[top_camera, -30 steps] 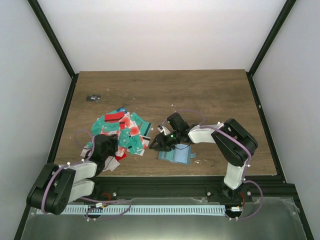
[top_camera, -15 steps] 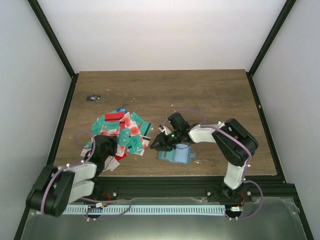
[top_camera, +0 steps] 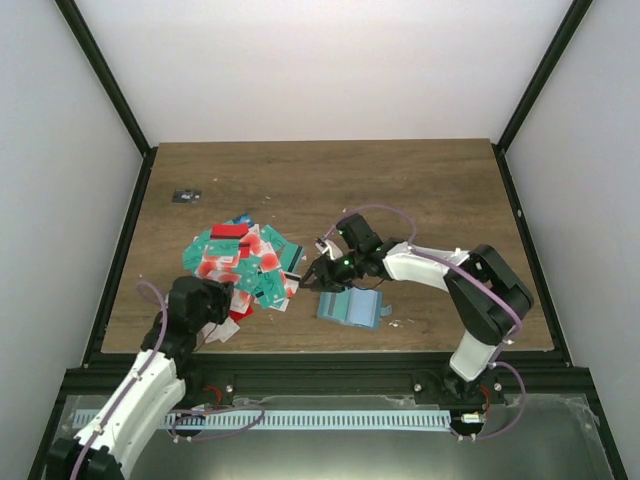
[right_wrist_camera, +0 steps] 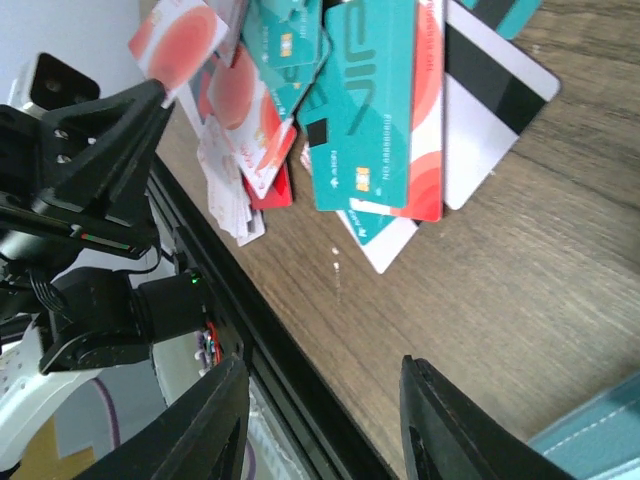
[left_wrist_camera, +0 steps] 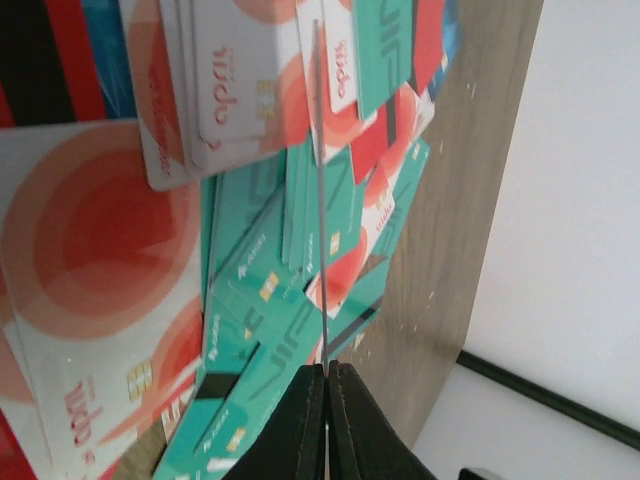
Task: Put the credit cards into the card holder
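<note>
The credit cards (top_camera: 245, 262) lie in a loose pile of red, teal and white-with-red on the left half of the table. My left gripper (top_camera: 200, 298) is at the pile's near edge, raised off it. It (left_wrist_camera: 327, 368) is shut on one thin card (left_wrist_camera: 322, 250) seen edge-on; the right wrist view shows that card (right_wrist_camera: 175, 40) as white with a red blotch. The teal-blue card holder (top_camera: 350, 308) lies flat right of the pile. My right gripper (top_camera: 316, 277) hovers open and empty between pile and holder, and the holder's corner (right_wrist_camera: 600, 445) shows by its right finger.
A small dark object (top_camera: 186, 195) lies at the back left. The table's black front rail (top_camera: 320, 358) runs just below both grippers. A few white specks (top_camera: 395, 322) sit beside the holder. Black frame posts and white walls enclose the table.
The left gripper closed on a card and drew back toward the near edge, lifting it off the pile. The right arm shifted slightly away from the front edge, jaws unchanged.
</note>
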`<move>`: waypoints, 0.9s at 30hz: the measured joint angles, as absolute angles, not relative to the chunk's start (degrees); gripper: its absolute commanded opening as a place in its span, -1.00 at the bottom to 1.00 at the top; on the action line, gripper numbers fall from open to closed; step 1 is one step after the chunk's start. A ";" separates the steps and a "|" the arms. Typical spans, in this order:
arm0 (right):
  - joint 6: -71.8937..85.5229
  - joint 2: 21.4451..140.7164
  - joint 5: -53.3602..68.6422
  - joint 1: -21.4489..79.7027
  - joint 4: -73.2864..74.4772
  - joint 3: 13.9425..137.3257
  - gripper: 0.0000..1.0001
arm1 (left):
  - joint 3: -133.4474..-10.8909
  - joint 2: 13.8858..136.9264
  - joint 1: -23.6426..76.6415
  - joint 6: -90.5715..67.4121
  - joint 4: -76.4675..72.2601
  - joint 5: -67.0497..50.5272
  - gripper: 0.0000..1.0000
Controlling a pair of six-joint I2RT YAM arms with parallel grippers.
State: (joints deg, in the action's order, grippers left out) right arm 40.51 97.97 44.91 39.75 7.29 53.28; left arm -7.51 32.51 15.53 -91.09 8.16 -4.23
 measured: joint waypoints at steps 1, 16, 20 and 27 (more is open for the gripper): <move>40.10 97.36 44.86 39.75 8.12 53.52 -0.12 | -8.08 31.44 15.53 -90.67 10.26 -5.10 -0.92; 34.33 85.86 41.39 39.62 18.35 55.46 -0.06 | -31.20 44.53 15.51 -71.07 27.75 -10.04 -0.92; 32.97 82.83 40.77 39.55 20.29 55.46 -0.02 | -37.69 50.94 15.51 -63.31 27.81 -13.61 -0.92; 32.45 76.69 39.72 36.69 24.40 55.22 0.10 | -39.94 56.71 16.34 -53.19 21.56 -27.77 -0.92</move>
State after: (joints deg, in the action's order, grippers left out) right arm 32.45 76.69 39.72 36.69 24.40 55.22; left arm -39.94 56.71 16.34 -53.19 21.56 -27.77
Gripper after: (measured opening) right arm 0.512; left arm 0.040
